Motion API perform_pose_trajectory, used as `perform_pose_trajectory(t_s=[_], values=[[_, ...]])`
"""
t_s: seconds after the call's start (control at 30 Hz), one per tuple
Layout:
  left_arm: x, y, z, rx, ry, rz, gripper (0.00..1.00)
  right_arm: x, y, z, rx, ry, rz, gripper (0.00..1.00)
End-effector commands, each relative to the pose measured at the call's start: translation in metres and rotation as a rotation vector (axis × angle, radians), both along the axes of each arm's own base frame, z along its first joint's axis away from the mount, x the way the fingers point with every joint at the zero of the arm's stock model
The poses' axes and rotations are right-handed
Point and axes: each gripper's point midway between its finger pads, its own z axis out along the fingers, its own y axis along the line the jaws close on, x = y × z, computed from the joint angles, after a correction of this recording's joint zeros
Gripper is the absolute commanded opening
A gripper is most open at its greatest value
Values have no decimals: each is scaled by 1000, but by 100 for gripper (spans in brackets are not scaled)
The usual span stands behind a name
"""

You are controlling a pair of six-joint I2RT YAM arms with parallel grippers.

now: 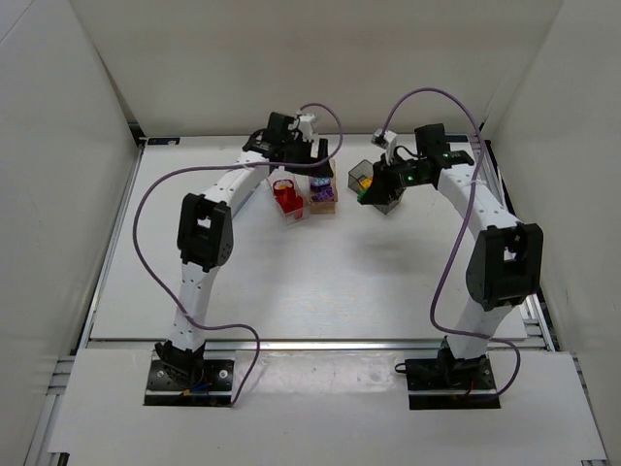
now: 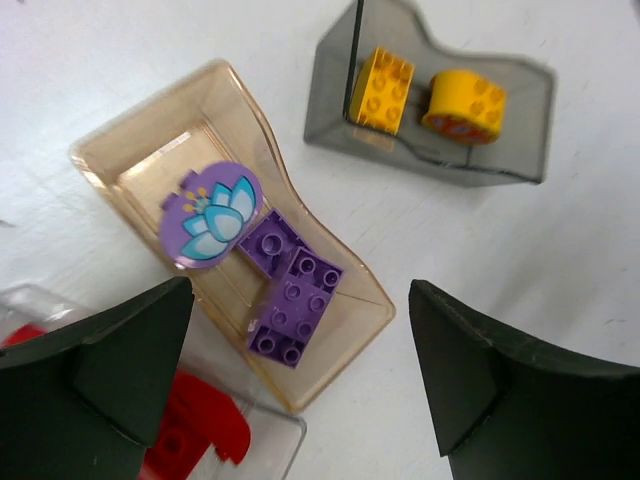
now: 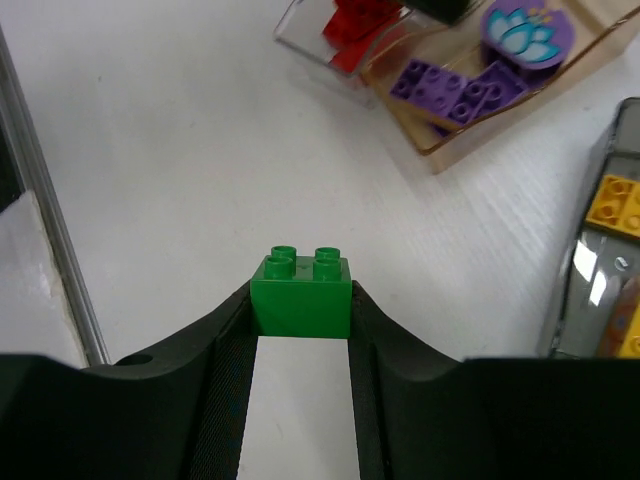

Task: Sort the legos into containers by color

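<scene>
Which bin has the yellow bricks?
The smoky grey bin, holding two yellow bricks. The peach bin holds purple ones, and the clear bin holds red ones.

We see a white table [image 1: 310,282] boxed in by 3 plain white panels: back wall [image 1: 310,58], left wall [image 1: 58,214], right wall [image 1: 582,146]. A metal rail [image 1: 310,344] runs along the table's near edge, with a white board [image 1: 320,427] just in front of it. Metal framing [image 1: 540,325] also lines the left and right edges. Lighting even, shadows soft and faint.
</scene>
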Motion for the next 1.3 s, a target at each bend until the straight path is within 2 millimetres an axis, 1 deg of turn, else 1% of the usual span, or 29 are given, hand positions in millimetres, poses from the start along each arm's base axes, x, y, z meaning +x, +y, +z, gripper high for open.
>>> perform_pose_trajectory(t_s=[0.0, 0.03, 0.07, 0.1, 0.13, 0.17, 0.2, 0.23, 0.27, 0.33, 0.37, 0.4, 0.43, 0.47, 0.5, 0.53, 0.57, 0.6, 0.63, 0.7, 0.77, 0.8, 0.87, 0.93, 1.07, 1.13, 1.17, 1.2, 1.27], values=[[8, 36, 187, -167, -330, 59, 99, 37, 7, 31, 70, -90, -30, 0], [2, 48, 219, -193, -370, 79, 99, 46, 12, 25, 89, -36, -52, 0], [8, 76, 230, -204, -374, 138, 99, 61, 19, 44, 121, -79, -57, 0], [5, 86, 240, -232, -363, 161, 99, 65, 29, 48, 137, -74, -51, 0], [-4, 98, 264, -246, -400, 167, 99, 73, 35, 49, 151, -72, -56, 0], [-5, 118, 264, -237, -387, 196, 99, 79, 46, 41, 156, -35, -58, 0], [-8, 128, 264, -240, -377, 202, 99, 84, 63, 56, 170, -77, -35, 0], [-17, 134, 267, -266, -350, 187, 99, 86, 73, 57, 174, -79, -27, 0], [-24, 155, 261, -266, -315, 213, 100, 89, 97, 61, 184, -74, -7, 0], [-35, 173, 248, -262, -273, 234, 99, 89, 121, 59, 189, -64, 7, 0], [-45, 183, 253, -255, -288, 244, 99, 91, 134, 49, 188, -32, 7, 0], [-49, 197, 228, -235, -239, 275, 99, 93, 147, 58, 203, -63, 20, 0], [-56, 200, 225, -227, -235, 278, 99, 82, 170, 55, 205, -63, 58, 0], [-69, 211, 236, -224, -265, 289, 99, 86, 181, 43, 187, -62, 44, 0], [-75, 218, 218, -221, -218, 305, 99, 79, 204, 49, 203, -69, 54, 0], [-83, 219, 216, -228, -209, 299, 99, 80, 213, 46, 202, -74, 45, 0], [-93, 222, 223, -217, -241, 291, 99, 87, 220, 44, 195, -89, 5, 0], [-99, 230, 210, -206, -215, 308, 99, 87, 232, 34, 199, -73, -9, 0], [-105, 229, 208, -209, -211, 300, 99, 87, 248, 36, 227, -112, -2, 0], [-116, 231, 209, -215, -214, 283, 99, 91, 263, 31, 256, -121, -31, 0], [-125, 235, 197, -189, -180, 293, 99, 95, 280, 33, 298, -169, -43, 0], [-130, 236, 199, -180, -189, 301, 99, 95, 283, 24, 294, -161, -43, 0], [-134, 248, 194, -160, -188, 344, 100, 101, 292, 26, 353, -191, -72, 0], [-136, 265, 196, -157, -203, 382, 99, 104, 296, 16, 359, -187, -84, 2], [-141, 282, 192, -173, -182, 420, 99, 98, 313, 13, 407, -228, -61, 3], [-142, 285, 191, -172, -174, 427, 99, 95, 320, 10, 424, -256, -45, 3], [-143, 287, 190, -168, -164, 434, 100, 91, 328, 17, 444, -273, -30, 3], [-144, 288, 190, -170, -159, 435, 99, 93, 331, 16, 440, -263, -30, 3], [-146, 290, 191, -162, -158, 439, 99, 93, 340, 3, 437, -264, -41, 4]])
